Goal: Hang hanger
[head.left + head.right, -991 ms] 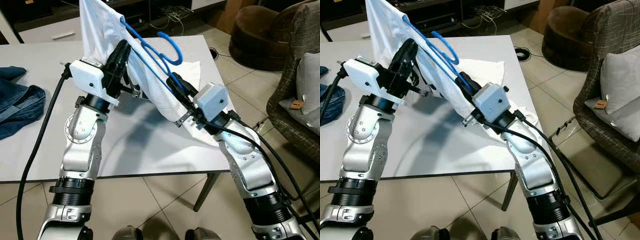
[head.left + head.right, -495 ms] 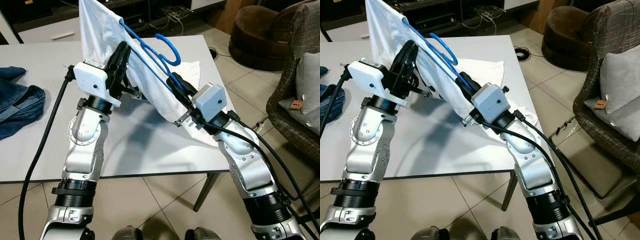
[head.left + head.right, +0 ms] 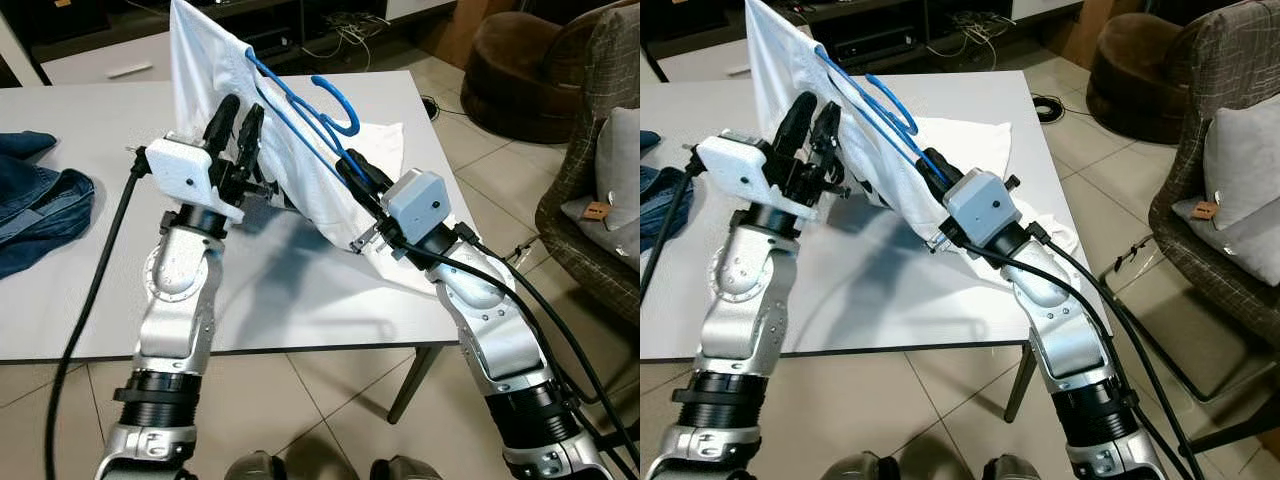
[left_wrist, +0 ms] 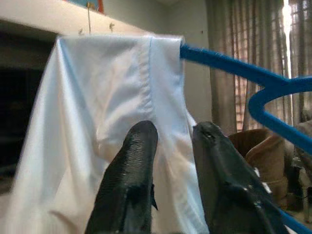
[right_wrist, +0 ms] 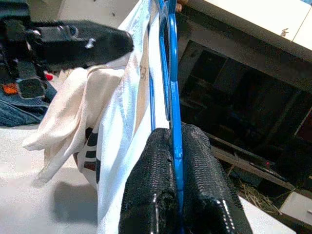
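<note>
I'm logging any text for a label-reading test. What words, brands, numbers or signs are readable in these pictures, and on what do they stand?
No text can be read.
Dark print on the white garment: too blurred and folded to read.
Small tag inside the garment near the blue hanger: too small to read.
Tan tag on the chair cushion: too small to read.

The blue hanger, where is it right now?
The blue hanger is up above the white table, pinched in the right gripper, with a white shirt draped on it beside the open left gripper.
</note>
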{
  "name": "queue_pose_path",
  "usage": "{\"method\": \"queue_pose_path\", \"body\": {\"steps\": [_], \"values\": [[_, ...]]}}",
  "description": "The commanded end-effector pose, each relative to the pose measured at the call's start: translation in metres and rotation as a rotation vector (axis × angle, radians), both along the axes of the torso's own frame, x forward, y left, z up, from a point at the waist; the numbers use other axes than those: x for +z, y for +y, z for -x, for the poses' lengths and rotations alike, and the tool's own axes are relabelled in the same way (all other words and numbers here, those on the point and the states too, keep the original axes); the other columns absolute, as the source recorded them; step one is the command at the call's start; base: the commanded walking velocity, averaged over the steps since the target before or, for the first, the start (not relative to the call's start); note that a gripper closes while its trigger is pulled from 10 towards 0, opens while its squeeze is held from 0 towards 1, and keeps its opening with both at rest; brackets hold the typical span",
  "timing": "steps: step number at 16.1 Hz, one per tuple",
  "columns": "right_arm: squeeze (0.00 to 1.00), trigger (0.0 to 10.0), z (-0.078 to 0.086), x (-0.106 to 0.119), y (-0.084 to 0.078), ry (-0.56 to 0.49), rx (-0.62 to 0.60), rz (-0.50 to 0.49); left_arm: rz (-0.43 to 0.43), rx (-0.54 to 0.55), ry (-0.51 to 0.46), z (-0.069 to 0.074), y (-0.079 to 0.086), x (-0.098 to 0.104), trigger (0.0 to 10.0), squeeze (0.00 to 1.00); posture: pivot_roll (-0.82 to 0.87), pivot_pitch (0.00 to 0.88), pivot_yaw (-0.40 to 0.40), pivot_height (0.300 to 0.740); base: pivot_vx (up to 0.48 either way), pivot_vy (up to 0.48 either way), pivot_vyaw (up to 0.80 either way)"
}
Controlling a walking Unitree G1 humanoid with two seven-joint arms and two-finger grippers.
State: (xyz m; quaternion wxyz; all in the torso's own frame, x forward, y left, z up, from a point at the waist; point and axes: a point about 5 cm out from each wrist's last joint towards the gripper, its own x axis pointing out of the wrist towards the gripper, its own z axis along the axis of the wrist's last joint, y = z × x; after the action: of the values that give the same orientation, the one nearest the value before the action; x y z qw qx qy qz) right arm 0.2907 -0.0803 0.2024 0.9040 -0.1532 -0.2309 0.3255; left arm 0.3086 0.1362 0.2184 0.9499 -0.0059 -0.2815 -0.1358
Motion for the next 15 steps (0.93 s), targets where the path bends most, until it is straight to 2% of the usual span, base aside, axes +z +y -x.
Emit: {"method": "queue_pose_path", "body": {"steps": [1,2,6,8,11,15], "values": [[0.00,10.0,0.002,0.008,0.004,-0.050,0.021,0.004,0.000,-0.032,0.004,-0.001,-0.003,0.004,10.0,1.00,-0.07,0.047,0.047,0.740,0.000,0.000,0.00],[0.00,10.0,0.003,0.007,0.005,-0.053,0.023,0.012,-0.019,-0.082,0.000,0.000,-0.011,0.005,10.0,0.00,-0.07,0.047,0.049,0.740,0.000,0.000,0.00],[0.00,10.0,0.006,0.006,0.008,-0.063,0.037,0.026,-0.054,-0.096,-0.004,-0.002,-0.015,0.007,10.0,0.00,-0.07,0.051,0.048,0.740,0.000,0.000,0.00],[0.00,10.0,0.008,0.005,0.010,-0.068,0.050,0.038,-0.068,-0.080,-0.013,-0.004,-0.011,0.010,10.0,0.00,-0.07,0.053,0.049,0.740,0.000,0.000,0.00],[0.00,10.0,0.009,0.004,0.010,-0.067,0.056,0.040,-0.045,-0.021,-0.034,-0.006,-0.002,0.016,10.0,0.00,-0.07,0.058,0.047,0.740,0.000,0.000,0.00],[0.00,10.0,0.009,0.004,0.010,-0.065,0.057,0.038,-0.033,0.005,-0.020,-0.006,-0.001,0.013,10.0,0.00,-0.07,0.059,0.046,0.740,0.000,0.000,0.00]]}}
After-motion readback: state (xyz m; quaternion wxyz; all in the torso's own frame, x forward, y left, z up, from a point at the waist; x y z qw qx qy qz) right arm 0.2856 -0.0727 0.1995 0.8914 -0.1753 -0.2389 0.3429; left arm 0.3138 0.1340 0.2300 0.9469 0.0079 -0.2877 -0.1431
